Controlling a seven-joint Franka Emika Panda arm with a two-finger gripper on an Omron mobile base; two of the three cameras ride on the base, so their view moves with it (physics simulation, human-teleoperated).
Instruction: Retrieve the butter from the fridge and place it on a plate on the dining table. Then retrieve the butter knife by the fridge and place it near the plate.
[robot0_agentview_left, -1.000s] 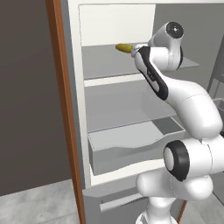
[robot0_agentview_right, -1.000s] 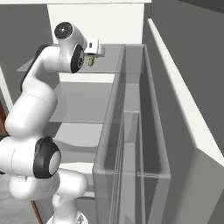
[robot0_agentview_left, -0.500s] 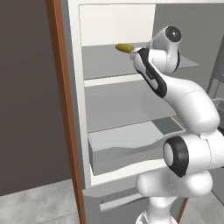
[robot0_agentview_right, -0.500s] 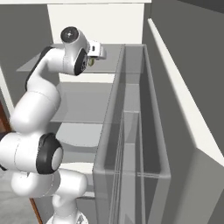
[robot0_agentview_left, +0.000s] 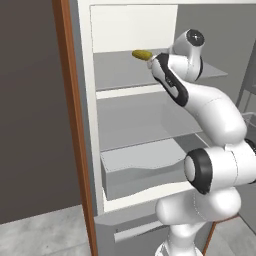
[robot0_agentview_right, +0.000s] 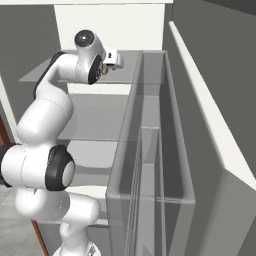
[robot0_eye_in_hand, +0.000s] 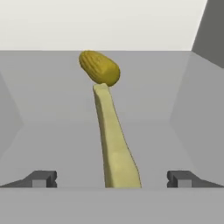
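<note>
- Fridge (robot0_agentview_left: 85, 125): door swung wide, white interior and grey shelves exposed; in the right base view the clear door bin (robot0_agentview_right: 150, 165) stands in the foreground, just right of the arm.
- Arm: compared with a second ago it has reached slightly deeper toward the top shelf (robot0_agentview_left: 125, 75), the hand closer to the shelf's contents; base views otherwise unchanged, so the base has stayed put.
- Gripper (robot0_eye_in_hand: 113, 178): fingers spread fully apart, holding nothing, one tip (robot0_eye_in_hand: 41, 178) on each side of the stick.
- Butter (robot0_eye_in_hand: 113, 140): a slim yellowish-tan stick lying on the top shelf, running lengthwise away from the hand, its near end between the tips but not touching either.
- Yellow oval item (robot0_eye_in_hand: 99, 67): rests at the butter's far end, touching or just behind it; also seen on the shelf from the left base view (robot0_agentview_left: 142, 54).
- Meaning for the task: the approach looks nearly complete; closing on the stick is judged the next step. Plate, dining table and knife steps remain undone.
</note>
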